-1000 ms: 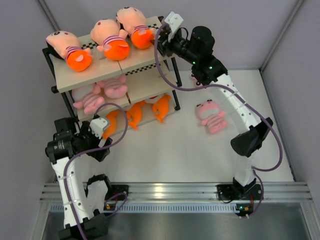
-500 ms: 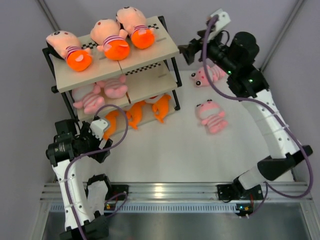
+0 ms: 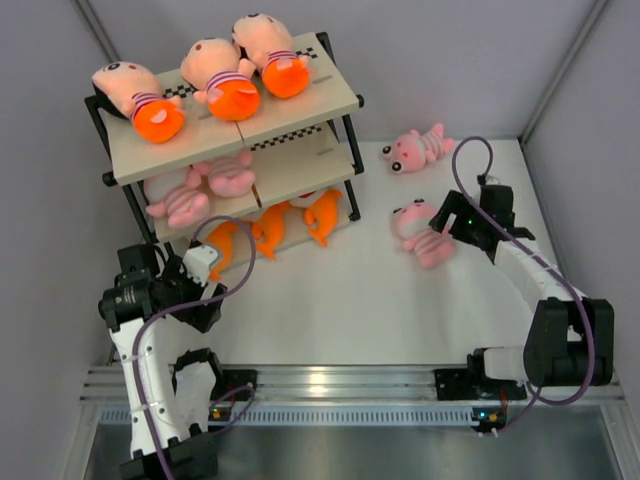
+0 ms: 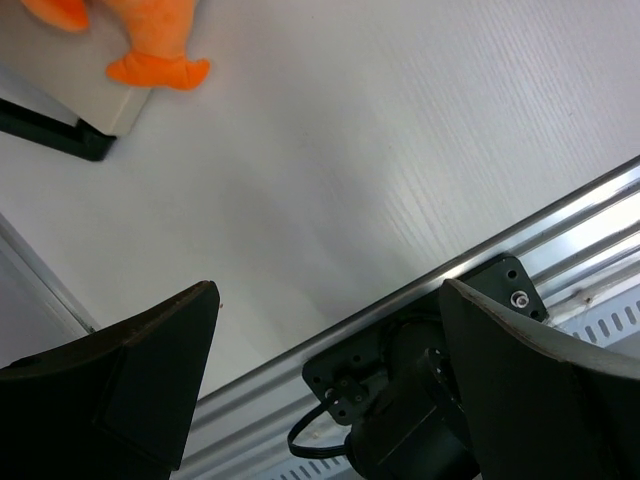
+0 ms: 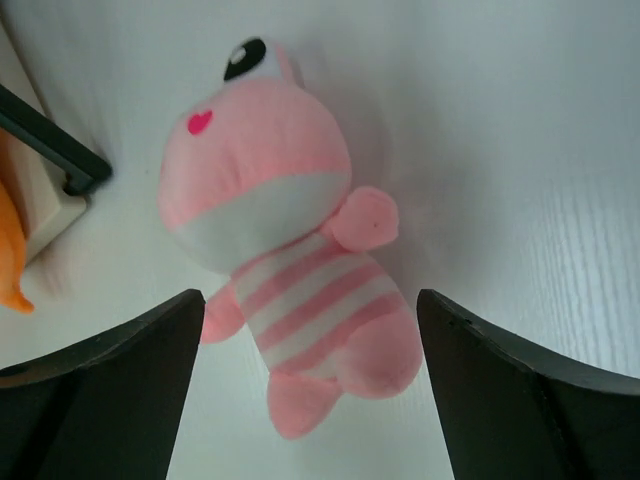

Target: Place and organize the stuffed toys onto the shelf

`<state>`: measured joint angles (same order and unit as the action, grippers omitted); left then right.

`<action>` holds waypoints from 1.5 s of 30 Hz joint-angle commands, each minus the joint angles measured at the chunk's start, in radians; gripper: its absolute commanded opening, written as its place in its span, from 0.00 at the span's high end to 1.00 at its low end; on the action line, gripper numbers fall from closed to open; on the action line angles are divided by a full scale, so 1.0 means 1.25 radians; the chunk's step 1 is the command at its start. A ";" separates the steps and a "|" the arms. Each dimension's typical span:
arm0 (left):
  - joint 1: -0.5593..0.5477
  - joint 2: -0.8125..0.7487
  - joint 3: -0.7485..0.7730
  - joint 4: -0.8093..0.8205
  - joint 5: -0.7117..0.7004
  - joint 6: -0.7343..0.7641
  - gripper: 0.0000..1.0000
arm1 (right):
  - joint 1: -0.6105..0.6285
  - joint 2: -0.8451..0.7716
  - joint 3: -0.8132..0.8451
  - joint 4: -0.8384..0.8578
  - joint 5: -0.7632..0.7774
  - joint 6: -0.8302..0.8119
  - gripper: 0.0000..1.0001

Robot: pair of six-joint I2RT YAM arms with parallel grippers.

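Observation:
The shelf [image 3: 312, 98] stands at the back left. Three peach-headed dolls [image 3: 222, 78] lie on its top board, pink striped animals [image 3: 205, 188] on the middle one, and orange fish [image 3: 288, 226] on the bottom. Two more pink striped animals lie on the table: one far back [image 3: 418, 150], one nearer [image 3: 422, 232]. My right gripper [image 3: 445, 230] hangs low at the nearer one. In the right wrist view that animal [image 5: 290, 280] lies face up between the open fingers of the right gripper [image 5: 308, 310], neither finger touching it. My left gripper [image 3: 200, 262] is open and empty by the shelf's front left.
The shelf's black foot [image 5: 60, 165] and an orange fish tail [image 5: 8, 270] are just left of the right gripper. In the left wrist view the left gripper [image 4: 325, 300] hovers over bare table, an orange fish tail [image 4: 155, 60] at the shelf's corner [image 4: 70, 135], and the aluminium rail [image 4: 480, 270].
My right arm swung away from the shelf's top right corner and came down to the nearer pink animal on the table. The far pink animal is now uncovered. The left arm barely moved.

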<state>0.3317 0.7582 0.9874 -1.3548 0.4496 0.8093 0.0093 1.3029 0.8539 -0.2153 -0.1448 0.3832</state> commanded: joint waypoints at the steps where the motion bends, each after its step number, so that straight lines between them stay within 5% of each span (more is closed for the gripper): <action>1: -0.003 -0.015 -0.040 -0.040 -0.060 -0.040 0.02 | 0.000 0.001 -0.019 0.110 -0.031 0.062 0.13; 17: -0.004 -0.022 -0.065 -0.027 -0.085 -0.074 0.03 | 0.000 -0.018 -0.200 0.185 0.019 0.093 0.29; 18: -0.004 -0.024 -0.065 -0.028 -0.081 -0.077 0.03 | 0.001 -0.015 -0.203 0.185 0.021 0.094 0.33; 22: -0.003 -0.025 -0.065 -0.028 -0.090 -0.082 0.03 | 0.001 -0.029 -0.187 0.175 -0.001 0.075 1.00; 33: -0.004 -0.033 -0.051 -0.028 -0.120 -0.093 0.03 | 0.248 -0.385 0.005 -0.171 0.064 0.064 1.00; 38: -0.004 -0.033 -0.043 -0.027 -0.114 -0.092 0.03 | 0.360 -0.451 0.051 -0.121 0.037 0.169 1.00; 45: -0.004 -0.053 -0.035 -0.028 -0.129 -0.092 0.03 | 0.483 -0.297 0.108 0.067 0.079 0.224 1.00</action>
<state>0.3317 0.7120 0.9039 -1.3556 0.2966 0.7040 0.5716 0.8272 0.9417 -0.2611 -0.0792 0.6109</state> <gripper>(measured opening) 0.973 0.049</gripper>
